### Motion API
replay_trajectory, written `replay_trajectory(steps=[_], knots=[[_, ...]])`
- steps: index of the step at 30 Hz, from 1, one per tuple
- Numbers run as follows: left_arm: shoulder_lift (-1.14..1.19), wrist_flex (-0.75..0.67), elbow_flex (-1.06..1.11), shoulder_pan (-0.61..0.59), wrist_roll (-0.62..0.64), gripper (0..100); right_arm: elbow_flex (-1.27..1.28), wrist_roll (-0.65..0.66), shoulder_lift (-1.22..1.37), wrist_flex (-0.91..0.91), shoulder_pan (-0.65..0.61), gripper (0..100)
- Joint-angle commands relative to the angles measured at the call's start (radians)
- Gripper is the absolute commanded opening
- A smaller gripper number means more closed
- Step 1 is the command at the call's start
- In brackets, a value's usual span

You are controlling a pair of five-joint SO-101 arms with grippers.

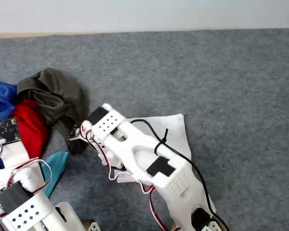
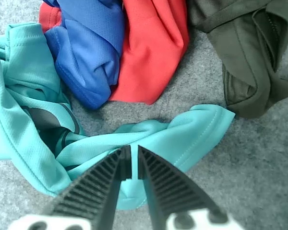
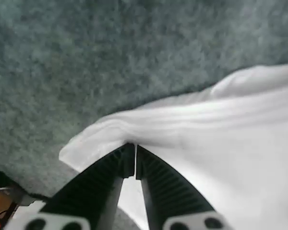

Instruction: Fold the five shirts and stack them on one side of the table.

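A white shirt (image 1: 176,131) lies flat mid-table under my right arm (image 1: 135,149). My right gripper (image 3: 135,149) is shut on a folded edge of the white shirt (image 3: 221,143), low over the grey carpet. At the left edge lies a heap of shirts: olive (image 1: 55,94), red (image 1: 31,125), blue (image 1: 1,98) and teal (image 1: 58,166). My left gripper (image 2: 132,155) hangs shut just above a twisted sleeve of the teal shirt (image 2: 182,136). The blue shirt (image 2: 89,52), red shirt (image 2: 151,48) and olive shirt (image 2: 245,52) lie just beyond it.
Grey carpet (image 1: 231,86) covers the table, with open room at the back and right. A pale wall strip (image 1: 144,14) runs along the far edge. My left arm (image 1: 19,202) stands at the near left corner.
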Motion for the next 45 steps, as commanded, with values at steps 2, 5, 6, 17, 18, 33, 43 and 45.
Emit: replay_trajectory(steps=[2,5,6,17,18,33,43,45], knots=[[-0.011,-0.015,-0.013,0.005,-0.003,4,-0.074,-0.072,-0.213,0.038,0.036,0.9],[-0.011,-0.015,-0.013,0.003,-0.003,4,-0.071,-0.123,-0.348,0.044,0.093,0.9],[-0.011,-0.015,-0.013,0.003,-0.003,4,-0.066,-0.133,-0.386,0.056,0.117,0.9],[-0.011,-0.014,-0.013,0.003,-0.003,4,0.218,-0.146,-0.671,0.016,0.498,13.4],[-0.011,-0.015,-0.013,0.003,-0.003,4,0.236,-0.158,-0.671,0.015,0.513,19.1],[-0.006,-0.017,-0.008,0.003,-0.005,4,0.483,-0.390,-0.670,-0.133,0.547,32.8],[-0.005,-0.021,-0.007,-0.002,-0.005,3,0.637,-0.388,-0.670,-0.130,0.602,32.8],[-0.005,-0.021,-0.007,-0.002,-0.005,3,0.667,-0.388,-0.673,-0.130,0.576,32.8]])
